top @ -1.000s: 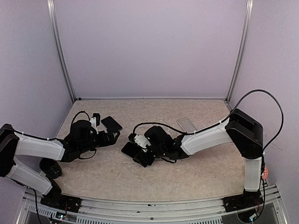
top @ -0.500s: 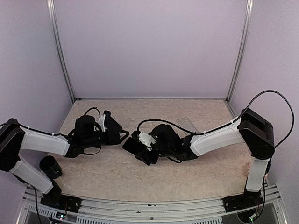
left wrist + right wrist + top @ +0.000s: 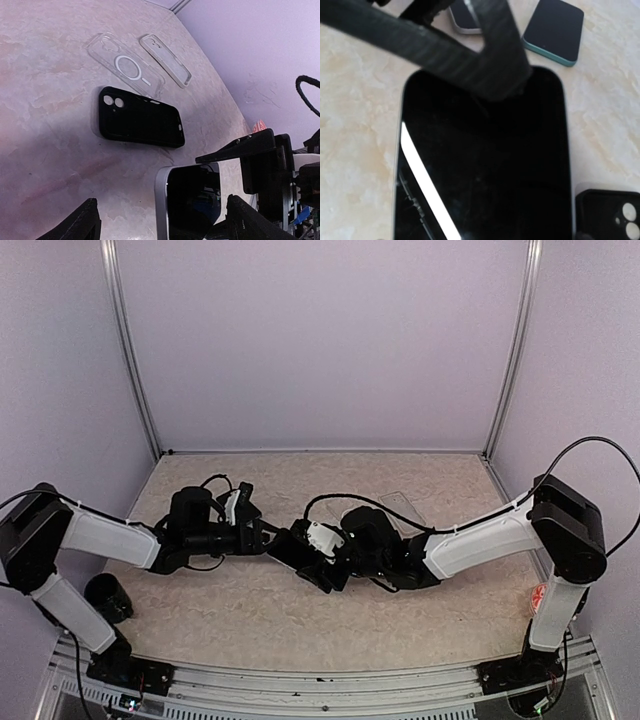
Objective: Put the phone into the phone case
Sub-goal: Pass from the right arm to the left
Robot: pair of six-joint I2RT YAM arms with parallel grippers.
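The right gripper (image 3: 312, 565) is clamped on the silver-edged, black-screened phone (image 3: 480, 160), holding it up over the middle of the pale marbled table (image 3: 250, 620); in the right wrist view one dark finger (image 3: 445, 50) lies slantwise across the top of the screen. Facing it from the left is the left gripper (image 3: 262, 537), its two black fingers (image 3: 75, 225) spread wide with nothing in their grasp; the phone's near end sits in the gap between them, and whether it touches either finger cannot be told. The thin transparent phone case with the white ring mark (image 3: 125, 65) lies flat on the table, off toward the far right corner, well apart from both grippers; a second, plain clear case (image 3: 165, 60) lies just beside it on the corner side. Just on the near side of the ringed case lies a black rectangular slab with two camera holes (image 3: 140, 122). A teal-edged dark phone (image 3: 555, 30) rests flat on the table in the right wrist view.
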